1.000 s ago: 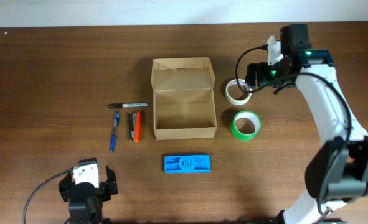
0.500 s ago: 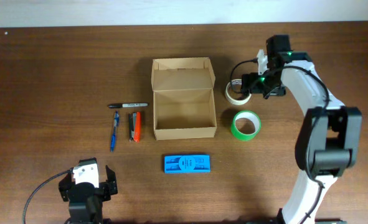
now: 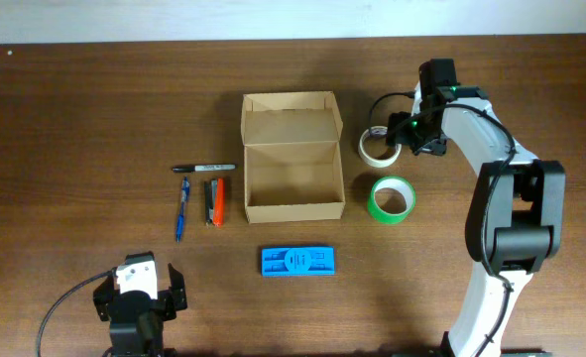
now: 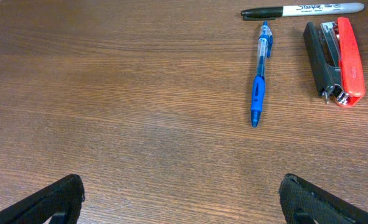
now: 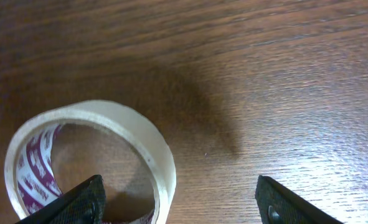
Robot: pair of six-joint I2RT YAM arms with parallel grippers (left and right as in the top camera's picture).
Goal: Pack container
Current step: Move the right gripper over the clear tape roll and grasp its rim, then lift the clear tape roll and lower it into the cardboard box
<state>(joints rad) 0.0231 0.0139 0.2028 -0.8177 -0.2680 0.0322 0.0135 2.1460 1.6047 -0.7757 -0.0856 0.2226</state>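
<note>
The container, a plain tan cardboard box, sits open near the centre of the counter with its flap lid folded back on the far side; its interior shows only bare cardboard. To the left of it lie a black marker, a blue pen and a red-and-black stapler, the stapler just beside the box wall and the pen beside the stapler. A flat blue packet lies on the near side of the box, apart from it. To the right of the box are a white tape roll and, nearer the front, a green tape roll, both lying flat and close together. The right gripper is low over the white tape roll, its jaws apart and straddling the roll's wall: one finger stands inside the ring, the other outside it with clear counter between it and the roll. No contact with the roll can be confirmed. The left gripper stands at the front left of the counter, well away from the box, jaws spread wide and holding nothing, with the pen, marker and stapler ahead of it.
</note>
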